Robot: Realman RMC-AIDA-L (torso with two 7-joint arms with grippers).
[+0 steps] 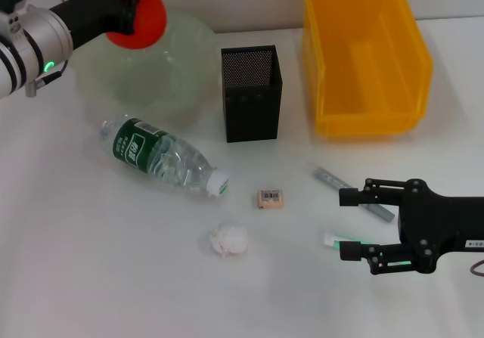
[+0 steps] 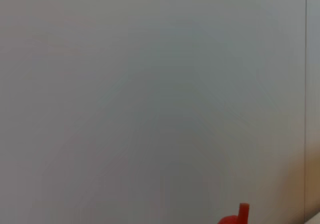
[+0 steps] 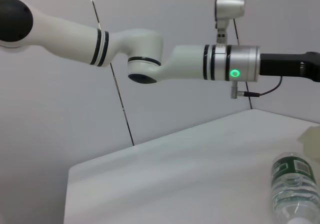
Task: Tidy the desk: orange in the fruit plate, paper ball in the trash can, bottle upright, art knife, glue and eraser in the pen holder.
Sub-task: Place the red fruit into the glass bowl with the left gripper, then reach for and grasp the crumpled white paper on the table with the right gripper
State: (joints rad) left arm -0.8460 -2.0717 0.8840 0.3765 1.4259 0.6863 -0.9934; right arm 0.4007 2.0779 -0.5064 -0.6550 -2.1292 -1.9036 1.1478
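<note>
A white counter [image 1: 91, 277] carries the clutter. Nearest, by the near right edge, the right gripper [image 1: 346, 222] hovers with fingers spread around the glue [image 1: 333, 240], the art knife [image 1: 354, 193] just beyond. Toward the middle lie the paper ball [image 1: 229, 240], the eraser [image 1: 271, 198] and the bottle [image 1: 162, 156] on its side. Farther back stand the pen holder [image 1: 251, 93] and yellow trash can [image 1: 366, 54]. At the far left, the left gripper [image 1: 130, 13] pinches the orange [image 1: 144, 17] above the fruit plate [image 1: 144, 73]; lowering and letting go looks next, nothing blocking.

Clear crinkled plastic bottle [image 1: 162, 156]; black metal mesh pen holder [image 1: 251, 93]; glossy yellow plastic bin [image 1: 363, 54]; crumpled paper ball [image 1: 229, 240]; smooth matt white counter [image 1: 91, 262].
</note>
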